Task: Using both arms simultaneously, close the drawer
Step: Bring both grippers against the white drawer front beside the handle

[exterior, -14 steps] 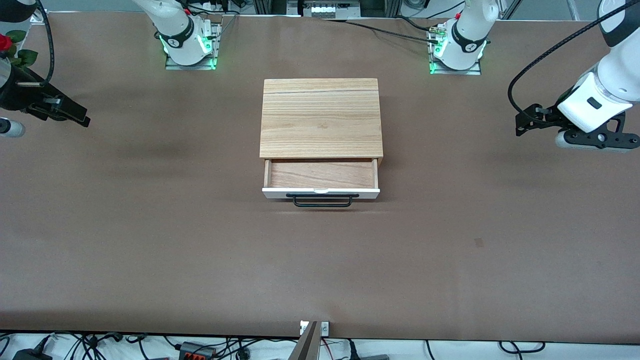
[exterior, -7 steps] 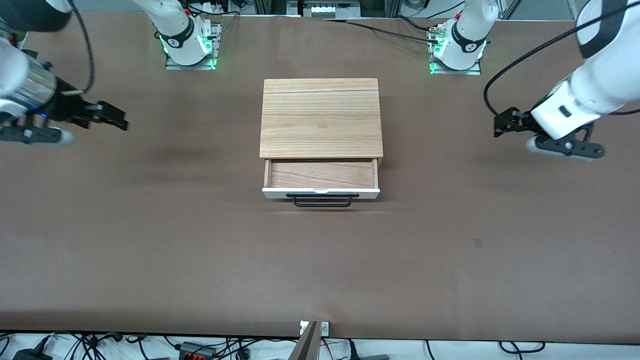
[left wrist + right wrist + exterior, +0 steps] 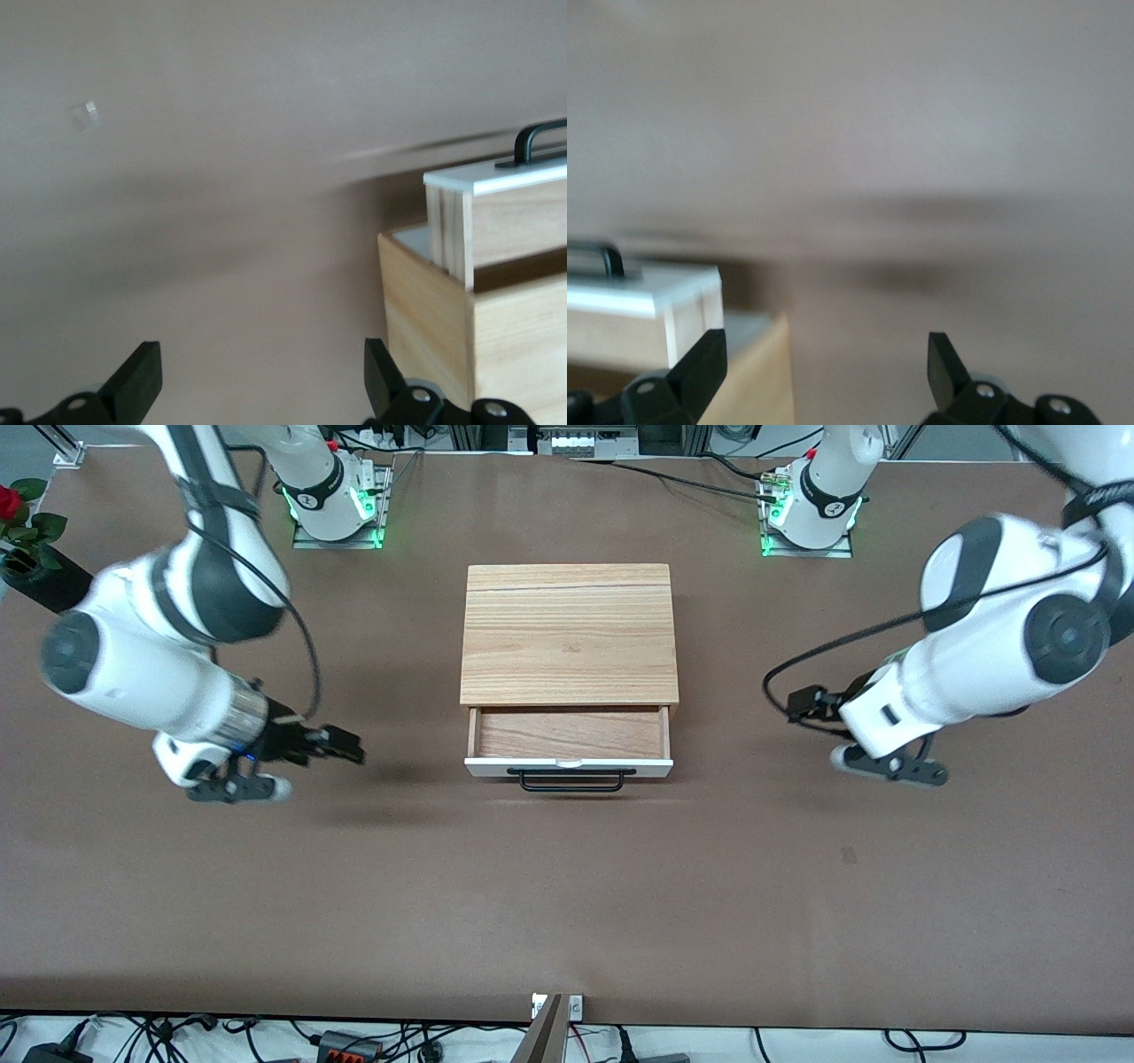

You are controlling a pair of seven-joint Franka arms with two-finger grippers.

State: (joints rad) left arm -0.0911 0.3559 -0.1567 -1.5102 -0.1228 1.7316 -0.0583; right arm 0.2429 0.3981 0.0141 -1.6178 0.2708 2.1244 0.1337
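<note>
While both arms hang high over the brown table, the cabinet sits mid-table between them, nearer the bases than the front camera. Its drawer stands pulled out toward that camera, wood bottom showing, white front facing the camera with the black handle sticking out.

Coming from its base, the right arm bends down toward its end of the table, and the right gripper is over bare table beside the drawer, pointing at it but well apart. Its wrist view shows the fingers spread wide, nothing between them, the drawer's corner ahead.

Over at the other end the left arm mirrors it; the left gripper hovers over the table beside the drawer, also apart from it. Its fingers are wide apart and empty too.

A rose shows at the table's edge by the right arm.
</note>
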